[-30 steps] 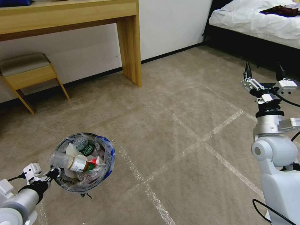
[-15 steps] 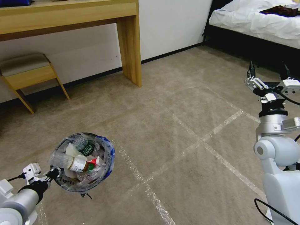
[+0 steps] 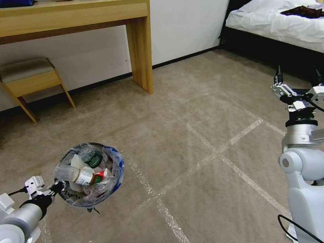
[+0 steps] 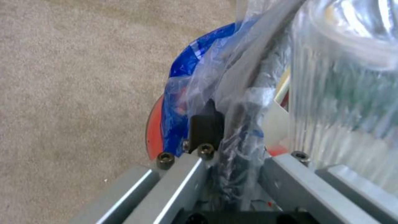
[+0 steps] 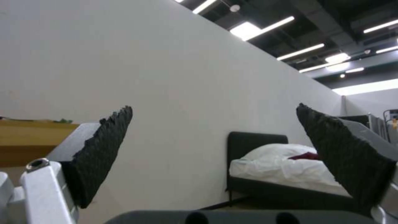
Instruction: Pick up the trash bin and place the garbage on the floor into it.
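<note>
Item 1, the trash bin: you have it carried low on the robot's left, clear of the carpet, mouth facing up toward the head camera. Red wall, clear liner printed with blue. Being round, it has no long axis across the rim; its axis runs bottom to mouth, tipped slightly off vertical as far as you can judge.

Item 2, the left gripper: clamped on the bin's near rim. In the left wrist view you see a dark finger pressed against the liner on the outside of the red wall, plastic bunched between the jaws. Judgement: a rim pinch keeps the mouth unobstructed for drops from above.

Item 3, the garbage: already inside the bin. A clear bottle with a brownish label lies on its side, long axis running left to right across the mouth. A green-labelled bottle sits beyond it, angled toward the far rim. A red scrap is wedged beside them.

Item 4, the right gripper: raised on the robot's right, fingers pointing up and spread wide apart, holding nothing. The bed stands beyond it. Judgement: parked out of the way.

Item 5, floor: you can spot no loose litter on the carpet shown; collection looks largely done here.
</note>
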Motion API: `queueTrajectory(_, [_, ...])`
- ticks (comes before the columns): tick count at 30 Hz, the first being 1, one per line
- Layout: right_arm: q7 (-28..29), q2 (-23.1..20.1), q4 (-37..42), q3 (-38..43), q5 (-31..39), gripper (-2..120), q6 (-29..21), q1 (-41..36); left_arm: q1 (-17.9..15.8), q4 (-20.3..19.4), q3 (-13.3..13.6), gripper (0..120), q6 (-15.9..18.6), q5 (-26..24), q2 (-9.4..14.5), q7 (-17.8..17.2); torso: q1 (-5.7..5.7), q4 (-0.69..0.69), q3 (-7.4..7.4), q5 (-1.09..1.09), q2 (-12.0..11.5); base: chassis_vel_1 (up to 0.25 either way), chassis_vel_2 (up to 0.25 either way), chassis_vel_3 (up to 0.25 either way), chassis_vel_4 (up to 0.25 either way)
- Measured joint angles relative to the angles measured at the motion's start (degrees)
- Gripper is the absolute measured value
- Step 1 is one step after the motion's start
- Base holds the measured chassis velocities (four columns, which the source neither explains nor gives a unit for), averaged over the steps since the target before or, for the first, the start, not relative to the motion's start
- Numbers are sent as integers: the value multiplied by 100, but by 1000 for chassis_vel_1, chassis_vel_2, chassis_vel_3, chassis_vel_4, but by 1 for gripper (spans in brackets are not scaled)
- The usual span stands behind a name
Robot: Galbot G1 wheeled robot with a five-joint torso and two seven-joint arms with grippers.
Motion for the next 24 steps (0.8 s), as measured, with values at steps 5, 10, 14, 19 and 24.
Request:
queueTrajectory(5, [-17, 76, -5, 73, -30, 100, 33, -57, -29, -8, -1, 0, 0, -4, -5, 0, 0, 0, 0, 0, 0, 0, 0, 0, 0])
queueTrajectory(10, [-17, 120, -4, 85, -33, 100, 34, -84, -46, -20, -3, 0, 0, -14, -11, -1, 0, 0, 0, 0, 0, 0, 0, 0, 0])
queueTrajectory(14, [-16, 158, 5, 85, -33, 100, 34, -87, -30, -42, -28, 0, -1, -25, -10, -2, 0, 0, 0, 0, 0, 0, 0, 0, 0])
queueTrajectory(19, [-5, 228, 56, 72, -34, 100, 27, -120, -23, -45, -30, 0, -1, -26, -20, -2, 0, 0, 0, 0, 0, 0, 0, 0, 0])
queueTrajectory(24, [35, 256, 209, 72, -39, 100, -70, -250, -32, -48, -23, 0, -1, -18, -42, -1, 0, 0, 0, 0, 0, 0, 0, 0, 0])
